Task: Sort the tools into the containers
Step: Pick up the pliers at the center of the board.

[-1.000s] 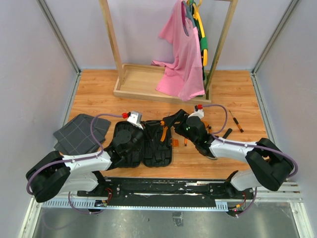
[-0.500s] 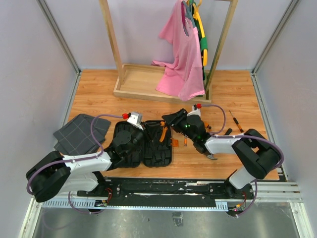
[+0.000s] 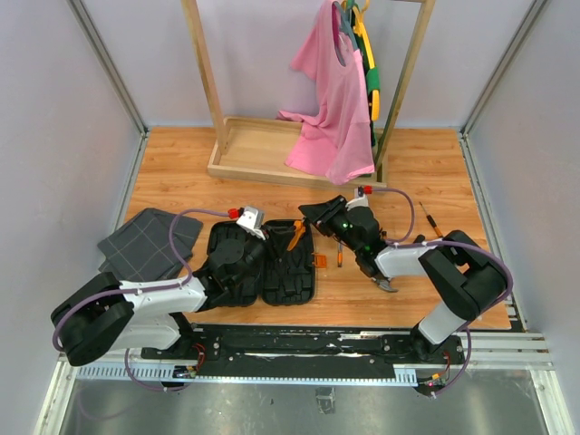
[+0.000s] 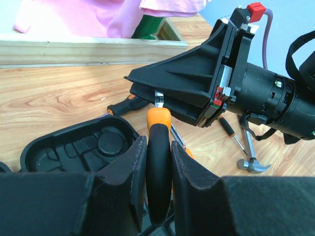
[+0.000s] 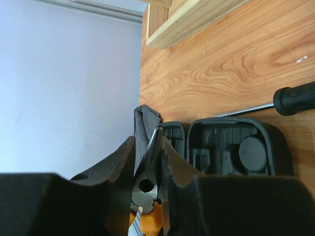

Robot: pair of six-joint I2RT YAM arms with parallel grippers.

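The black tool case (image 3: 286,277) lies open between the arms, its moulded slots bare (image 4: 86,147). Above it hang orange-and-black pliers (image 3: 296,236), held at both ends. My left gripper (image 4: 158,143) is shut on one black handle (image 4: 159,118). My right gripper (image 5: 147,141) is shut on the steel head (image 5: 146,184), its fingers (image 4: 152,93) filling the bottom of the right wrist view. On the wood to the right lie a claw hammer (image 4: 252,162), a screwdriver (image 4: 228,129) and another screwdriver (image 3: 430,222). One more screwdriver (image 5: 290,100) lies behind the case.
Dark grey grid-patterned fabric (image 3: 149,243) lies at the left. A wooden clothes rack base (image 3: 263,152) with a pink shirt (image 3: 331,109) stands at the back. The case's orange latch (image 3: 319,262) sticks out on its right side.
My right gripper has gone from open to shut on the pliers' head. Its forearm has swung in toward the case. The left gripper has kept its hold on the handle.
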